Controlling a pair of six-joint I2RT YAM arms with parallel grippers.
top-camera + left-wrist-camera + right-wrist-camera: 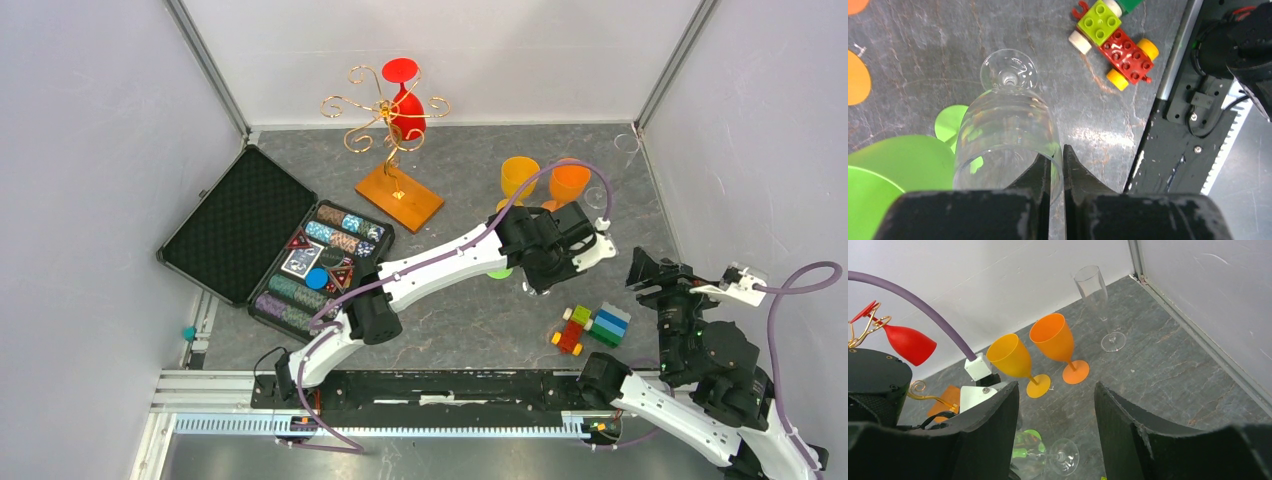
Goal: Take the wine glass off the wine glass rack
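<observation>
The left gripper (pixel 1057 159) is closed on a clear wine glass (pixel 1007 125), pinching the wall of the bowl at the rim between its two fingers. The glass points away from the wrist camera, foot farthest. It may be tilted low over the table (pixel 455 318), but whether it touches the surface cannot be told. From above, the gripper hides almost all of this glass.

A red wine glass (pixel 407 112) hangs upside down on the gold wire rack (pixel 391 143) at the back of the table, well apart from both grippers. The right wrist view cuts off most of the rack, showing only a few curls and part of the base. The rack's wooden base (pixel 400 197) lies just beside the open black case (pixel 235 225) of poker chips.

The right gripper (pixel 1058 425) has its fingers spread apart with nothing between them.

Two orange glasses (pixel 1050 337) stand upright side by side behind the left gripper. A clear flute (pixel 1095 290) stands in the back right corner, hard to make out from above. A green glass (pixel 898 172) is cut off at the lower left of the left wrist view. Toy blocks (pixel 1113 37) lie near the held glass.
</observation>
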